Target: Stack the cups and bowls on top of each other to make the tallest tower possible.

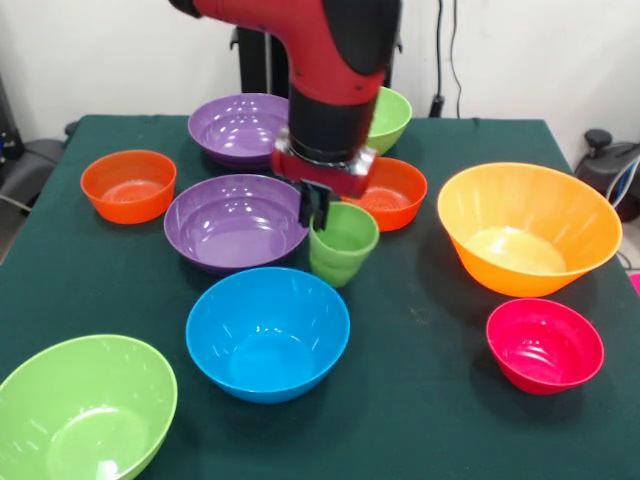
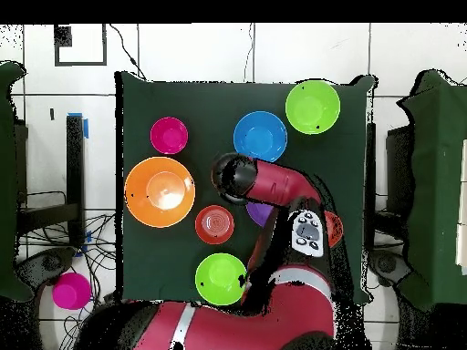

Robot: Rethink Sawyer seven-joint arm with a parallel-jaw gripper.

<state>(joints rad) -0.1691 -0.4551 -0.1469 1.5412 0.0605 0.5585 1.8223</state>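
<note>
Fingers (image 1: 314, 205) sit narrow at the near-left rim of the green cup (image 1: 343, 243); one looks inside the lip, one outside, so pinching the rim, though actual contact is hard to confirm. Cup tilted, mid-table.

Large orange bowl (image 1: 528, 228) sits right of the cup with a clear strip of cloth between them, its right side near the table edge. Near-left lime bowl (image 1: 85, 410) runs off the bottom of the front view. Blue bowl (image 1: 267, 332) just in front of the cup, small gap. Front purple bowl (image 1: 235, 220) just left of the cup, rims nearly touching. Rear purple bowl (image 1: 238, 127) partly behind the arm. Far lime bowl (image 1: 388, 118) mostly hidden by the arm. Orange-red bowl (image 1: 392, 190) right behind the cup. Second orange-red bowl (image 1: 128, 184) near the left edge. Pink bowl (image 1: 545, 344) near right.

Most open cloth: front centre-right, between blue and pink bowls.
</note>
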